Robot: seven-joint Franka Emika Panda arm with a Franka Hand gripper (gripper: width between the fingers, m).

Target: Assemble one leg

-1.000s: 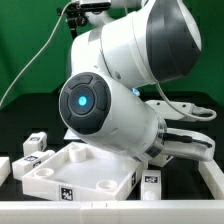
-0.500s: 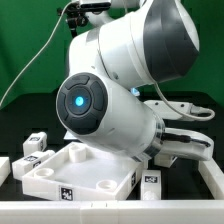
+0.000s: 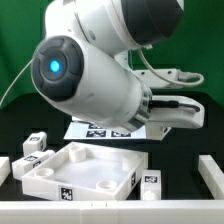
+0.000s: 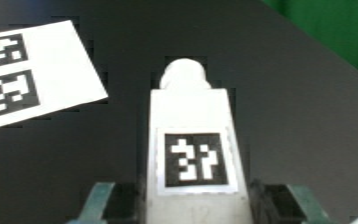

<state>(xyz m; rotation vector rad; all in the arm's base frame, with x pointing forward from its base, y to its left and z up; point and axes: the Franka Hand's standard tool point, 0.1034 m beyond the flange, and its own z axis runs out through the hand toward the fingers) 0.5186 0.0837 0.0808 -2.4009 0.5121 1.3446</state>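
Note:
In the wrist view my gripper (image 4: 195, 197) is shut on a white leg (image 4: 194, 110). The leg points away from the camera with its rounded tip foremost, and one tag faces the lens. It hangs above the dark table. My fingers (image 4: 105, 200) show on either side of its near end. In the exterior view the bulky arm hides part of the held leg and the fingertips. Three more tagged legs stand on the table, two (image 3: 36, 143) at the exterior view's left and one (image 3: 151, 183) at the front right of the panel.
The large square white panel (image 3: 55, 172) with round holes lies at the front. The marker board (image 3: 100, 130) lies behind it and also shows in the wrist view (image 4: 25, 75). White blocks sit at the left (image 3: 4, 166) and right (image 3: 210, 172) edges. A green backdrop stands behind.
The arm has swung up and toward the exterior view's left, which uncovers the marker board behind the panel. The parts on the table have not moved.

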